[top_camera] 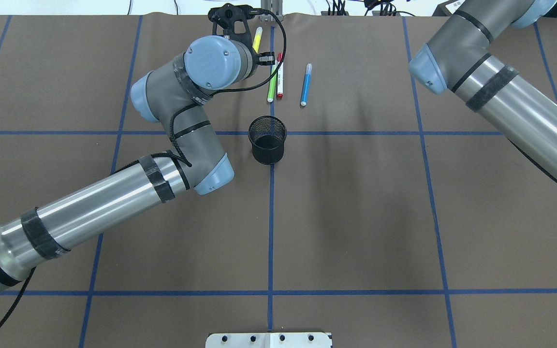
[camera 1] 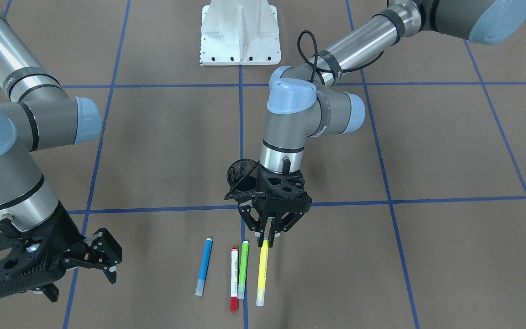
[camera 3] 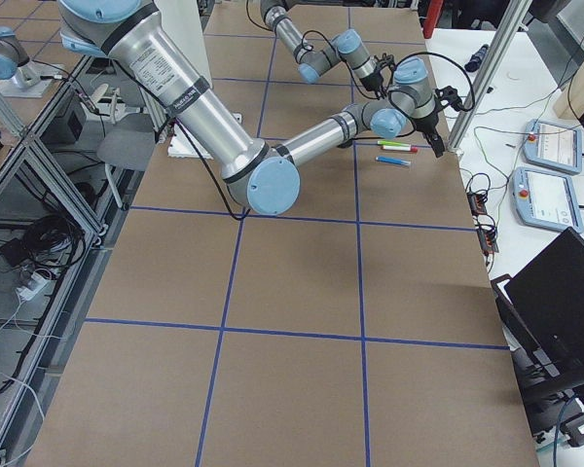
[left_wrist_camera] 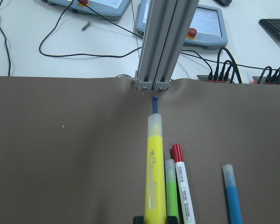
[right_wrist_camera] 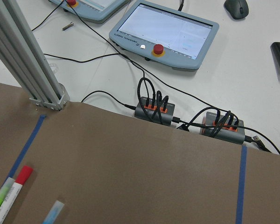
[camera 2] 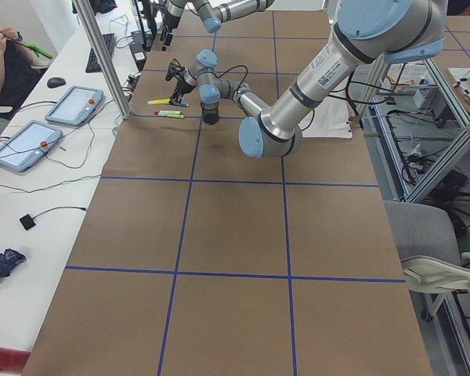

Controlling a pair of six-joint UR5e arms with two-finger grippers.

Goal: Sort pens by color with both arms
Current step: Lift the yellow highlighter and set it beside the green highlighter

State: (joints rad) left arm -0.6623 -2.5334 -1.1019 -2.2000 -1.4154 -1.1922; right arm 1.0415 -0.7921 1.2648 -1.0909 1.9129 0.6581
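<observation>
Three pens lie side by side near the table's far edge: blue [camera 1: 203,266], white-barrelled with red ends [camera 1: 234,278], and green. My left gripper [camera 1: 266,238] points down over the robot-side end of the yellow pen and is shut on it, its fingertips [left_wrist_camera: 138,219] against the yellow barrel [left_wrist_camera: 155,177]. The pen is lifted off the table. In the overhead view the left wrist hides that end of the yellow pen [top_camera: 257,38]. My right gripper [camera 1: 110,260] hangs open and empty, well to the side of the blue pen.
A black mesh cup [top_camera: 268,140] stands just behind the left gripper, on the robot's side of the pens. An aluminium post [left_wrist_camera: 161,42], tablets and cable hubs [right_wrist_camera: 154,112] sit beyond the table's far edge. The white base mount [camera 1: 240,36] is at the robot's end.
</observation>
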